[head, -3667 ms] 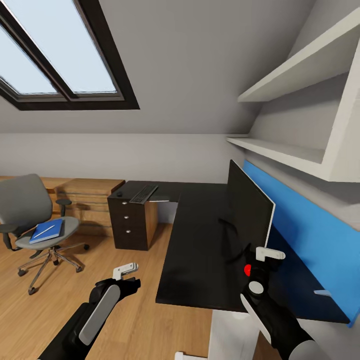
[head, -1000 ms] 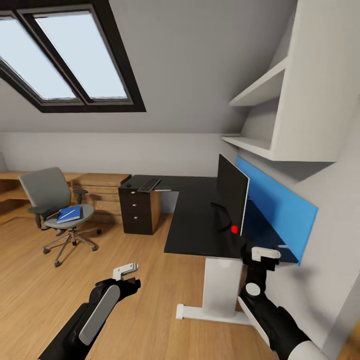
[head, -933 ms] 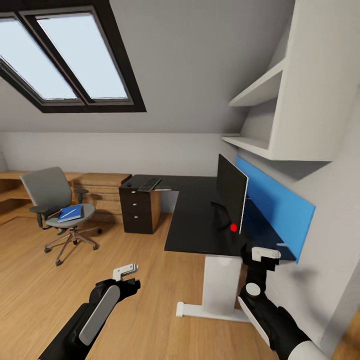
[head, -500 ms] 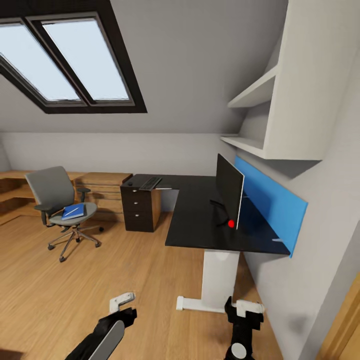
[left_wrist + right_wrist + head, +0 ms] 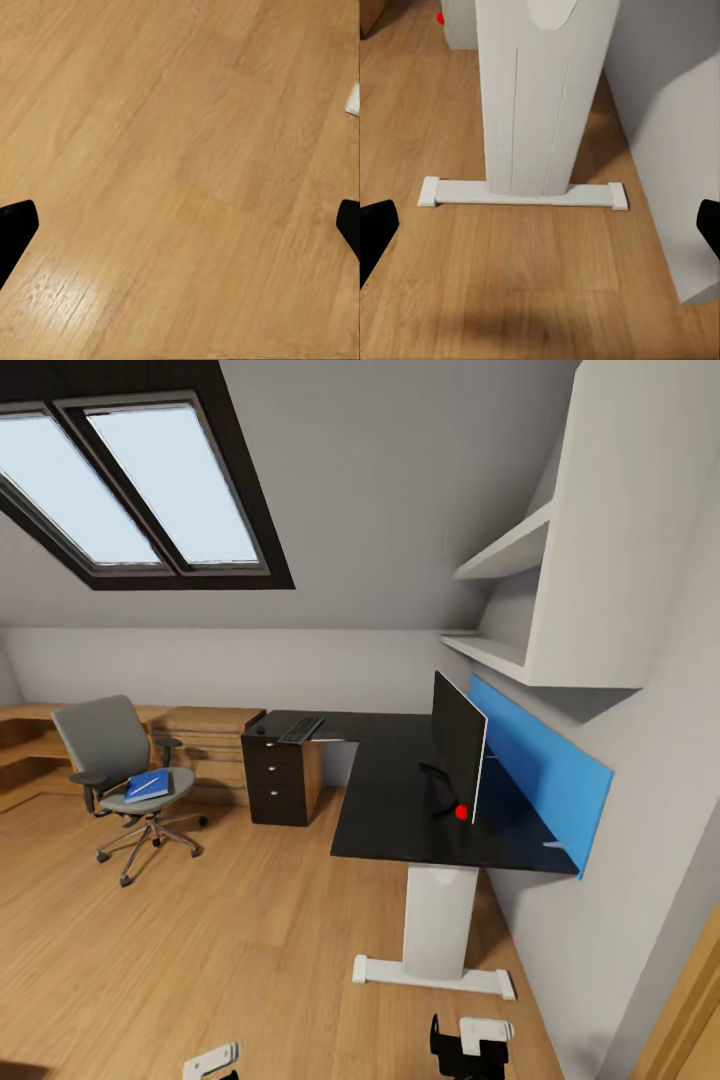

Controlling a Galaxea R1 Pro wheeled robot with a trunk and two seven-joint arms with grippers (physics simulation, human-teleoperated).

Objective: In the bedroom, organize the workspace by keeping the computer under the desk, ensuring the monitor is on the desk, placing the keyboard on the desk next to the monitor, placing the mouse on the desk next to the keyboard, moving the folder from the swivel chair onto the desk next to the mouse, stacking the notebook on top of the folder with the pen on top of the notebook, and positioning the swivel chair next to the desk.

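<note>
The black desk [image 5: 392,815] with its blue back panel carries the monitor [image 5: 457,742], upright on its right half. At the desk's far left end lies the keyboard [image 5: 302,728], with a thin flat notebook [image 5: 338,738] beside it. The grey swivel chair [image 5: 112,753] stands apart on the left, the blue folder [image 5: 148,787] and a white pen [image 5: 147,783] on its seat. A pale box with a red light, the computer [image 5: 457,22], sits behind the desk leg [image 5: 544,90]. My left gripper [image 5: 180,229] and right gripper [image 5: 540,229] hang low, open and empty.
A dark drawer unit [image 5: 280,780] stands under the desk's far end, beside a low light-wood shelf unit [image 5: 205,745]. White wall shelves [image 5: 520,550] overhang the desk. The desk's white foot [image 5: 430,975] lies just ahead of my right gripper [image 5: 470,1040]. Wood floor [image 5: 200,940] spreads left.
The camera has backed away from the desk, so the desk and chair look smaller. Both arms have dropped to the bottom edge of the head view; the right gripper has left the monitor.
</note>
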